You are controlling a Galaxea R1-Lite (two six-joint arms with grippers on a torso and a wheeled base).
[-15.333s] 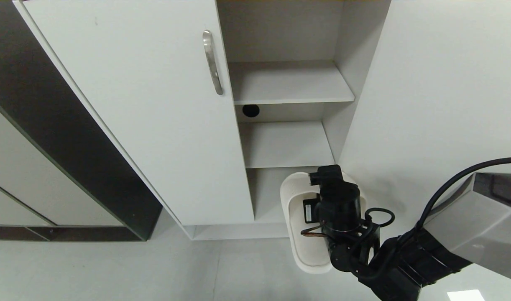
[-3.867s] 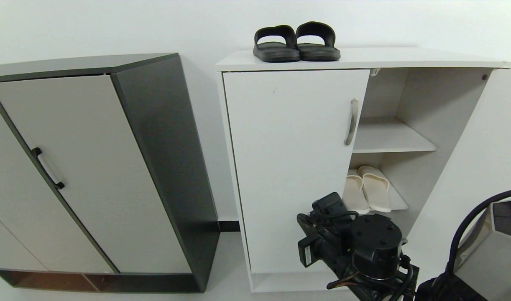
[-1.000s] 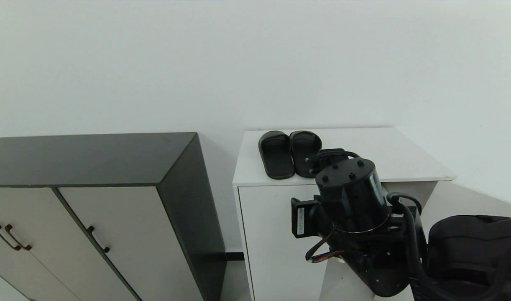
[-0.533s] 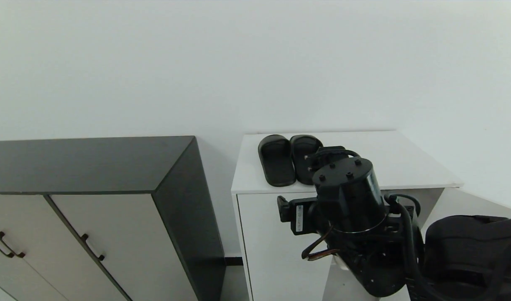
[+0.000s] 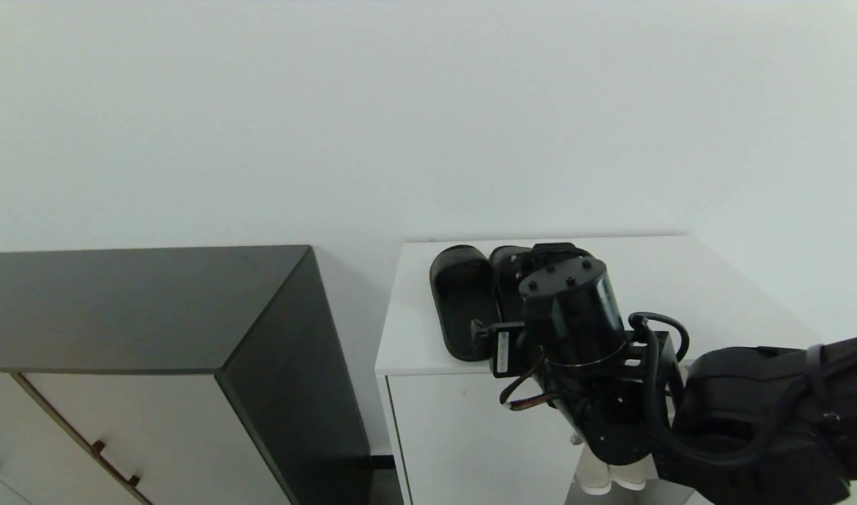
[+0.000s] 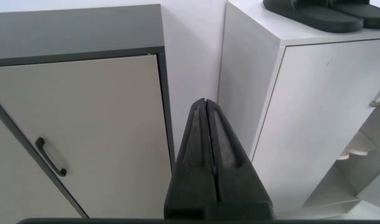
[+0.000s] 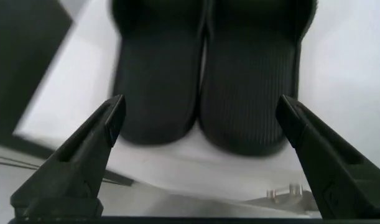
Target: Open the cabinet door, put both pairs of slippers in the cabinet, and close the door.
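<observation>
- The black slippers (image 5: 463, 301) lie side by side on top of the white cabinet (image 5: 688, 280), touching each other.
- The right gripper (image 7: 202, 111) hovers at the cabinet's front edge, facing the pair's near ends — jaws spread wide, holding nothing.
- The left gripper (image 6: 206, 107) hangs low in front of the cabinet, jaws pressed together and empty.
- Cream slippers (image 5: 611, 480) sit inside the cabinet, below its top.
- A dark cabinet (image 5: 155, 308) stands just beside the white cabinet.
</observation>
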